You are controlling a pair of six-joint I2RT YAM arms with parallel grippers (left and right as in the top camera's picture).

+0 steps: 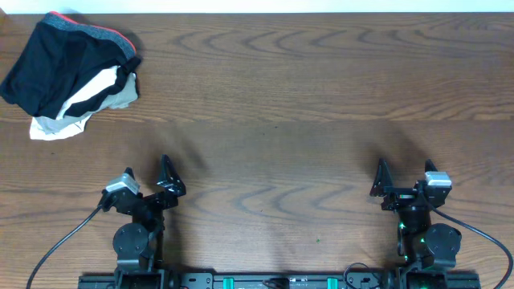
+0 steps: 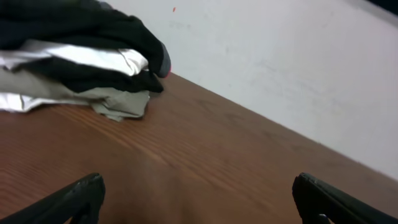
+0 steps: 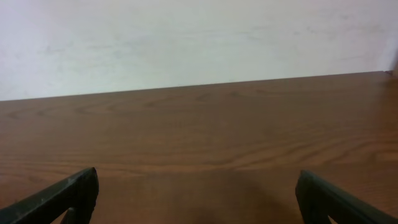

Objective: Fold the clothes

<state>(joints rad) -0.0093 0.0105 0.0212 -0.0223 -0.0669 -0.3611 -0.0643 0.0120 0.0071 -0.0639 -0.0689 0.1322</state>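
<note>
The clothes [image 1: 56,56], black shorts with a grey waistband edged in red-orange, lie crumpled on top of a pile at the table's far left corner. They also show at the upper left of the left wrist view as dark folds of clothes [image 2: 74,25]. My left gripper [image 1: 147,170] is held up near the front edge, well short of the pile, open with nothing between its fingers [image 2: 198,186]. My right gripper [image 1: 405,168] is held up at the front right, far from the clothes, also open and empty [image 3: 198,177].
Under the shorts lie a white garment [image 1: 95,85] and a beige cloth [image 1: 122,96], seen too as a white garment [image 2: 74,56] over a beige cloth [image 2: 118,102]. The wooden table [image 1: 273,104] ends at a white wall [image 3: 186,43] behind.
</note>
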